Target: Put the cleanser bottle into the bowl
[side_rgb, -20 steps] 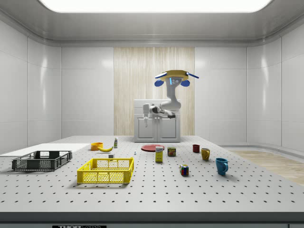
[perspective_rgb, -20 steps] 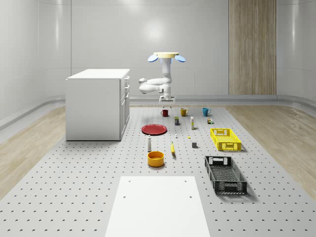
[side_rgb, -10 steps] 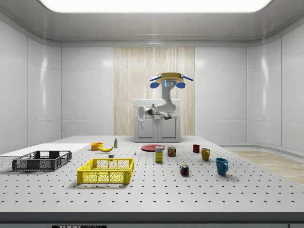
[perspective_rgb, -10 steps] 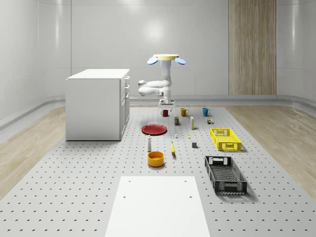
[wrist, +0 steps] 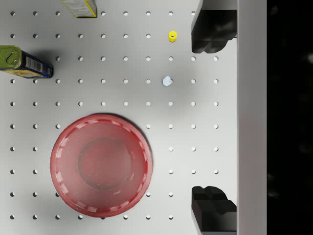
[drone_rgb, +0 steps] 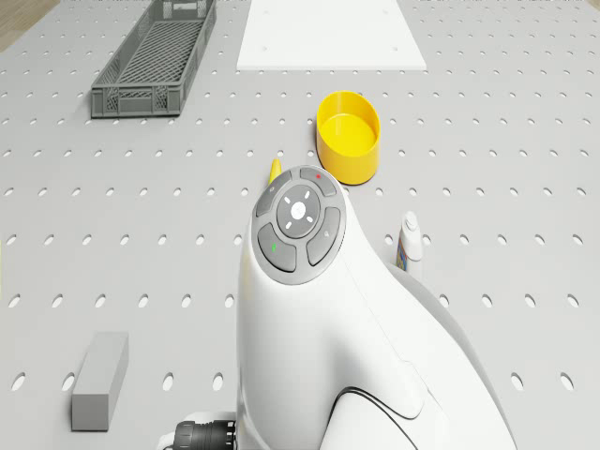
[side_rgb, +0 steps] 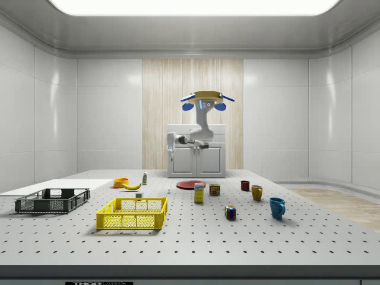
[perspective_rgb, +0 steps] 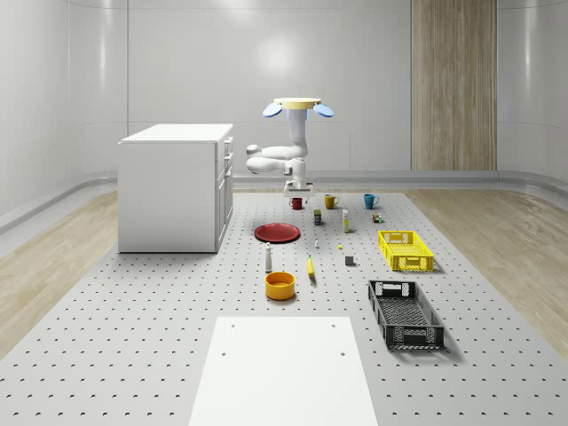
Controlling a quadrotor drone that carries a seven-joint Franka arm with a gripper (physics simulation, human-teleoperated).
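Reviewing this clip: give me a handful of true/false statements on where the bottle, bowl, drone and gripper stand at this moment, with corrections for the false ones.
1. The cleanser bottle already lies in the yellow bowl. False: it stands upright on the table beside the bowl, on the side nearer the red plate.
2. The drone hovers in the air above the far part of the table. True.
3. The gripper is shut on the bottle. False: its fingers are apart with nothing between them, and bare table shows below.
4. The wrist view looks down on the red plate. True.
5. The banana sits inside the yellow crate. False: it lies on the table near the bowl.
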